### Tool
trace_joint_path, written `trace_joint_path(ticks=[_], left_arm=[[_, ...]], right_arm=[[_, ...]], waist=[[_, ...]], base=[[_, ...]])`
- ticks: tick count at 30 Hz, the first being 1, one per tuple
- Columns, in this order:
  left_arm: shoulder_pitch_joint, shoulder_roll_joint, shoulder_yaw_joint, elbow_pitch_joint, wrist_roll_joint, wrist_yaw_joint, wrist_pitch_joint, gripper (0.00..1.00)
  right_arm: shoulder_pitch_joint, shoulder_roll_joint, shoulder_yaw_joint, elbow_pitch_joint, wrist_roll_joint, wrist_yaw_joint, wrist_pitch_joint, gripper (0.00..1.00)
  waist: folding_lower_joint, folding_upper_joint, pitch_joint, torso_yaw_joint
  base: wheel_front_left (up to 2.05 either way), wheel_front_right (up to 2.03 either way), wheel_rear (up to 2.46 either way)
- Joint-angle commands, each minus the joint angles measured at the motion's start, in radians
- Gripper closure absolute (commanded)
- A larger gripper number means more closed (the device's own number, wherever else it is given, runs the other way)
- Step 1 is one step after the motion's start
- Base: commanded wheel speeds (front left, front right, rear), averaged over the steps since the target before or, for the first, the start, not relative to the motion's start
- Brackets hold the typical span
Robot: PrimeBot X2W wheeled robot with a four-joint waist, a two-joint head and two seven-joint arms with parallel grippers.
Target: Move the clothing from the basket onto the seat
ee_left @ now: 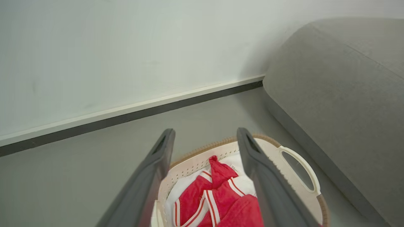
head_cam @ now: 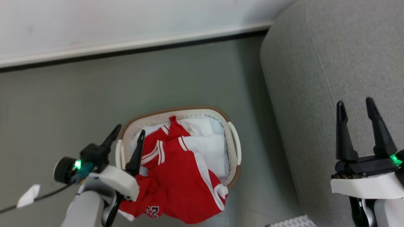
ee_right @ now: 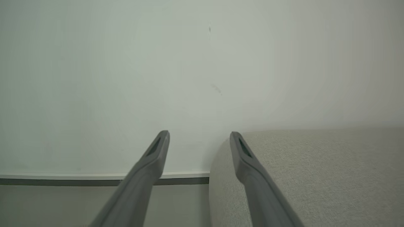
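Nearest, the left gripper point(head_cam: 130, 129) is hovering, fingers spread and empty, over the left edge of the basket point(head_cam: 235, 142). The right gripper point(head_cam: 354, 102) is hanging equally spread above the seat point(head_cam: 331, 63). Beyond, the clothing point(head_cam: 180, 176) is lying in the basket, spilling over its near rim. A careless pinch risks snagging the white lining point(head_cam: 208, 148) or dragging the basket along.
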Motion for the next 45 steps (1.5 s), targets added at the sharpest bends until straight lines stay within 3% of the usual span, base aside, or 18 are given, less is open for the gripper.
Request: trace_joint_path(ticks=[1,11,22,31,42,43,44,45], left_arm=[[-0.041,0.018,-0.027,0.04,-0.007,-0.003,0.022,0.0],[-0.229,0.074,-0.188,0.206,-0.041,-0.004,0.19,0.0],[-0.408,0.148,-0.323,0.372,-0.094,-0.002,0.354,0.0],[-0.526,0.204,-0.443,0.45,-0.127,-0.002,0.447,0.0],[-0.594,0.223,-0.596,0.538,-0.161,-0.002,0.514,0.0],[-0.598,0.222,-0.604,0.545,-0.166,-0.002,0.514,0.51],[-0.601,0.219,-0.609,0.551,-0.175,-0.002,0.511,0.93],[-0.605,0.217,-0.616,0.557,-0.181,-0.002,0.508,1.0]], right_arm=[[-0.023,0.003,-0.014,-0.011,-0.004,-0.002,0.0,0.0],[-0.07,0.013,-0.058,-0.056,0.015,-0.002,0.0,0.0],[-0.092,0.013,-0.025,-0.076,0.11,-0.002,0.0,0.0],[-0.108,0.013,0.007,-0.068,0.167,-0.002,0.0,0.0],[-0.116,0.013,0.031,-0.058,0.213,-0.002,0.0,0.0],[-0.116,0.013,0.03,-0.058,0.214,-0.002,0.0,0.0],[-0.116,0.013,0.029,-0.057,0.214,-0.002,0.0,0.0],[-0.116,0.013,0.029,-0.056,0.215,-0.002,0.0,0.0]], waist=[[-0.0003,-0.0001,0.069,-0.038],[-0.0003,-0.0001,0.199,-0.099],[-0.0003,-0.0001,0.334,-0.185],[-0.0003,-0.0001,0.41,-0.228],[-0.0003,-0.0001,0.45,-0.254],[-0.0003,-0.0001,0.45,-0.253],[-0.0003,-0.0001,0.45,-0.253],[-0.0003,-0.0001,0.45,-0.252]], base=[[0.0,0.0,0.0],[0.0,0.0,0.0],[0.0,0.0,0.0],[0.0,0.0,0.0],[0.0,0.0,0.0],[0.0,0.0,0.0],[0.0,0.0,0.0],[0.0,0.0,0.0]])
